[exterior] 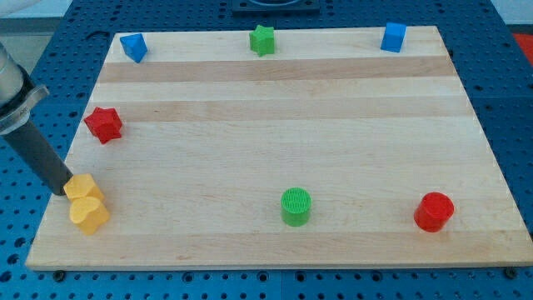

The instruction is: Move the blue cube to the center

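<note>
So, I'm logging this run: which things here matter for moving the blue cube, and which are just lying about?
Job: blue cube; my tip, beside the yellow blocks.

Lying about: blue block, shape unclear; green star; red star; yellow blocks; green cylinder; red cylinder.

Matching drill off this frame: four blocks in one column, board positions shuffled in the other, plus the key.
1. blue cube
2. green star
3. red cylinder
4. yellow block

A. bottom left, my tip at its left edge
B. top right
C. bottom right
D. top middle

Pairs: 1-B, 2-D, 3-C, 4-A
</note>
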`<control>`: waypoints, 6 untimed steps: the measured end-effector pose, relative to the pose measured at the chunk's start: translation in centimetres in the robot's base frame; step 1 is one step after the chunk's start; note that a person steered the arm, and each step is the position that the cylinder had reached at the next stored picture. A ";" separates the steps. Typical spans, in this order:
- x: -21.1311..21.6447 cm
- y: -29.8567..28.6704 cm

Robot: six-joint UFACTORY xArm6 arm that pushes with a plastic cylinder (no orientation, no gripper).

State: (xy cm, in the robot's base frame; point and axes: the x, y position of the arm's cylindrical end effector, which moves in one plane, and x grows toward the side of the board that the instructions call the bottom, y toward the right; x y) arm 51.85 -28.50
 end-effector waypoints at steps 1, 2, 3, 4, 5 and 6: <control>-2.8 2.8; -5.6 10.5; -8.1 20.5; -10.5 31.9; -13.2 43.3; -17.7 53.2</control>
State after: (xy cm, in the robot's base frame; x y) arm 34.19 24.73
